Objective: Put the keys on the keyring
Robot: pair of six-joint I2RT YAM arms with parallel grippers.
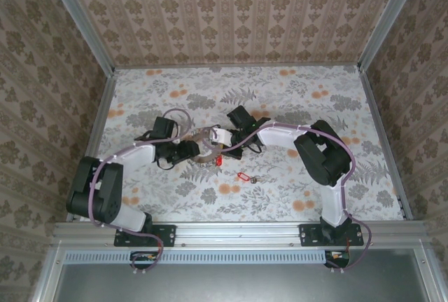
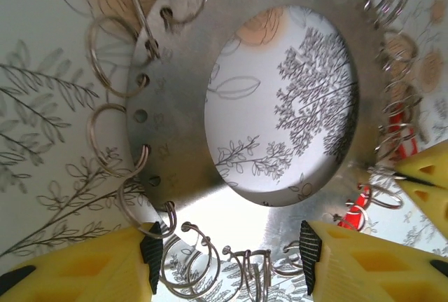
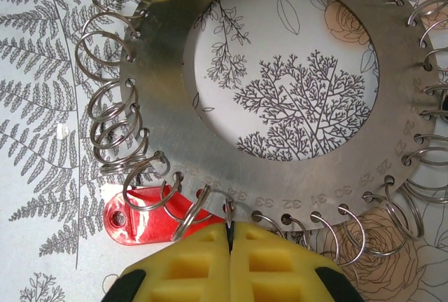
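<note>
The keyring (image 3: 161,141) is a flat silvery disc with a wide hole and many small wire loops along its rim; it lies flat on the table (image 1: 203,149). My right gripper (image 3: 229,226) is shut on one small wire loop at the disc's near rim. A red key head (image 3: 136,219) lies just left of those fingers, under the neighbouring loops. My left gripper (image 2: 229,256) stands open over the opposite rim of the keyring (image 2: 175,141), with disc edge and loops between its pads. A second red key (image 1: 243,176) lies loose in front of the ring.
The floral table top (image 1: 294,85) is walled by patterned panels at the back and sides. The right gripper's yellow finger (image 2: 428,176) sits at the right edge of the left wrist view, close to the red key (image 2: 397,128).
</note>
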